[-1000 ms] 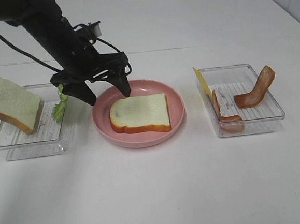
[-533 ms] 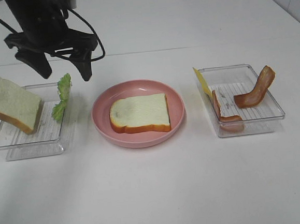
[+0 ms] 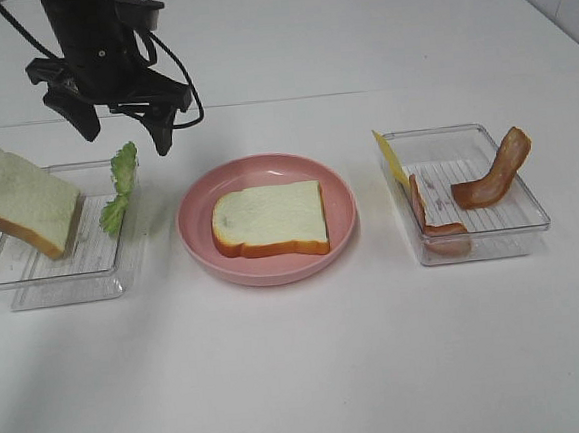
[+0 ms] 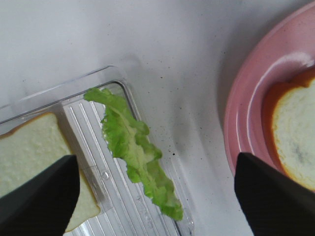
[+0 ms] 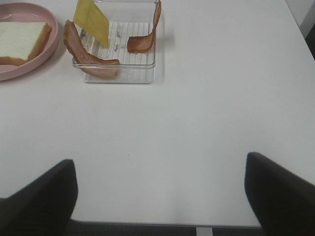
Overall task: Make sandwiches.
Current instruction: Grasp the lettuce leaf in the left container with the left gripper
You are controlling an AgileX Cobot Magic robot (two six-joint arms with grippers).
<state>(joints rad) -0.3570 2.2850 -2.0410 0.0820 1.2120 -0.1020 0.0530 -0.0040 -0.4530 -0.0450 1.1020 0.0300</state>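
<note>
exterior high: one bread slice [image 3: 270,220] lies flat on the plate [image 3: 274,276], bare on top. the step looks like fetching the lettuce [image 3: 119,190], which stands on edge in the tray [image 3: 34,287] left of the plate. left gripper [image 3: 128,134] hangs above the leaf, jaws apart, empty. right gripper [image 5: 160,196], well right of the plate, is also apart and empty. bacon [image 3: 492,170] and cheese [image 3: 389,158] wait right of the plate. next move: descend over the thin leaf and close across it.

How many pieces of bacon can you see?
2. Both sit in the clear tray on the right: one bacon strip curls along its left side, the other strip leans on its right wall. None looks hidden.
</note>
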